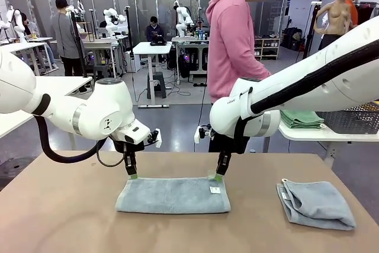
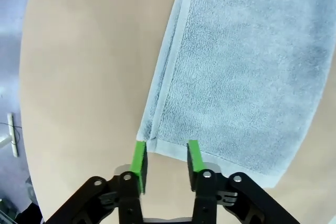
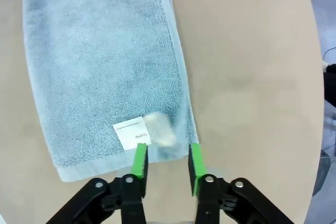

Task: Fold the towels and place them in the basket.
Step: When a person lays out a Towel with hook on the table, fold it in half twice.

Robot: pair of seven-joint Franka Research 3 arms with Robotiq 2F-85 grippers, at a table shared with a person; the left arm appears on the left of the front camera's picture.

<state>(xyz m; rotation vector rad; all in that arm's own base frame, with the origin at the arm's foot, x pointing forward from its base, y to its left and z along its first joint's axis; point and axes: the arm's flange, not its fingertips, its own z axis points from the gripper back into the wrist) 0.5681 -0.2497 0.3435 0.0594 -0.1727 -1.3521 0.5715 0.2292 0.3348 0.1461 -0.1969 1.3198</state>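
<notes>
A light grey-blue terry towel [image 1: 172,195], lying as a long flat band with its small white label [image 1: 214,190] at the far right corner, rests in the middle of the brown wooden table [image 1: 59,217]. The left gripper [image 1: 131,176] stands over the band's far left corner and the right gripper [image 1: 218,177] over its far right one. In both wrist views the green pads are parted, with the cloth's corner lying loose in or just before the gap, so neither gripper grips anything.

The fold looks neat but unsecured. If either arm rises while a pad is snagged in the terry loops, it could drag the upper layer and open the band again. The right corner shows blurred between the pads, so whether it has settled flat cannot be told. A later pinch that catches only the top layer would peel the towel apart rather than fold it.

A second grey-blue terry towel [image 1: 317,204] sits loosely bunched near the table's right end, well apart from the first and not yet tidy. The dark grey metal-mesh basket [image 1: 355,119] stands on a separate white side table [image 1: 320,135], beside a stack of folded green towels [image 1: 302,118]. It is a long carry, during which a limp bundle might sag open. A person in a pink hooded top [image 1: 231,45] stands beyond the far edge.
</notes>
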